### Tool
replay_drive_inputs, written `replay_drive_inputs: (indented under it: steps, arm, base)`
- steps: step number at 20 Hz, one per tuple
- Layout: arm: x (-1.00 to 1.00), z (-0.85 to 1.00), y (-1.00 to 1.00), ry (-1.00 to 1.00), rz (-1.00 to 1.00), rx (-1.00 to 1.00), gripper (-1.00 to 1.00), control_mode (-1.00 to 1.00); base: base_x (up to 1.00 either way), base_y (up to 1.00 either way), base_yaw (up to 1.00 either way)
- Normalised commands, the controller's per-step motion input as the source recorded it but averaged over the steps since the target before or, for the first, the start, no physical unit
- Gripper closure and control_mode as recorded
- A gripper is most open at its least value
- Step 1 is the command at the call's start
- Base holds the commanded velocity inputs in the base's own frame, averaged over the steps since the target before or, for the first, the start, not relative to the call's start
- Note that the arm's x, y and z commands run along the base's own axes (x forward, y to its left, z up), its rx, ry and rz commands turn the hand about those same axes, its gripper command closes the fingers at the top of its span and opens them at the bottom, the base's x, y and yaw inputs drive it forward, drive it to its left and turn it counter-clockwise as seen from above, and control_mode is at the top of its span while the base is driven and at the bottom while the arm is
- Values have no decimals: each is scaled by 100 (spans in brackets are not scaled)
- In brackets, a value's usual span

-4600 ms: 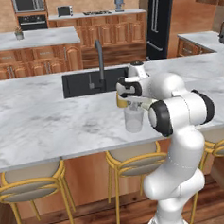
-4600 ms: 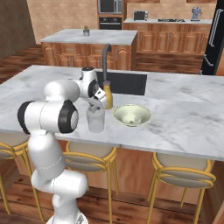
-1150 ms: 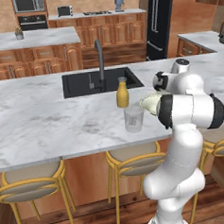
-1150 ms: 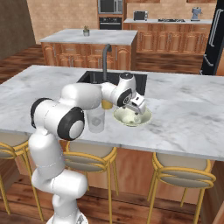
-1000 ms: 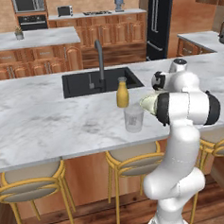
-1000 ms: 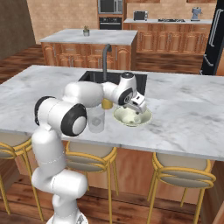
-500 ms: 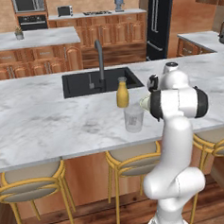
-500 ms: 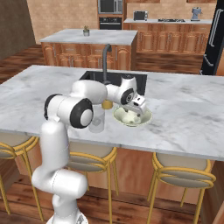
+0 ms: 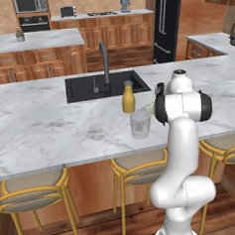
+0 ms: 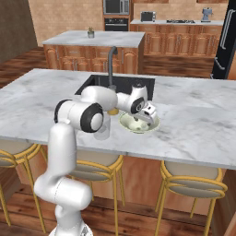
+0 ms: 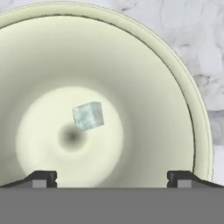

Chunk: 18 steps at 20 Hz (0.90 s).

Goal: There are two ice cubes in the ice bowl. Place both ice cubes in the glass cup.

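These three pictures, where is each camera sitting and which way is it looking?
Left base view: behind the arm to its left, looking forward over the marble counter; the white arm rises at lower right.
Right base view: behind to its right, same counter; the arm reaches from lower left to the shallow yellow-green bowl.
Hand view: on the hand, looking down into that bowl at one pale ice cube; dark fingertips show.
Both base views share the clear glass tumbler.

Grey-veined white marble counter (image 9: pixel 50 119), orange bottle (image 9: pixel 128 97), glass cup (image 9: pixel 140 123), ice bowl (image 10: pixel 154 123) resting on it
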Motion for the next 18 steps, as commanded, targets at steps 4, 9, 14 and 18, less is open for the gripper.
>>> replay_drive_inputs:
  steps: [4, 9, 14, 18]
  arm:
    - [37, -22, 0, 0, 0, 0, -100, -100]
    - [36, -17, 0, 0, 0, 0, -100, -100]
    - [25, -20, 0, 0, 0, 0, -100, -100]
    - [6, -32, -3, 1, 0, 0, -100, -100]
  base:
    - [0, 0, 0]
    - [0, 0, 0]
    - [0, 0, 0]
    - [0, 0, 0]
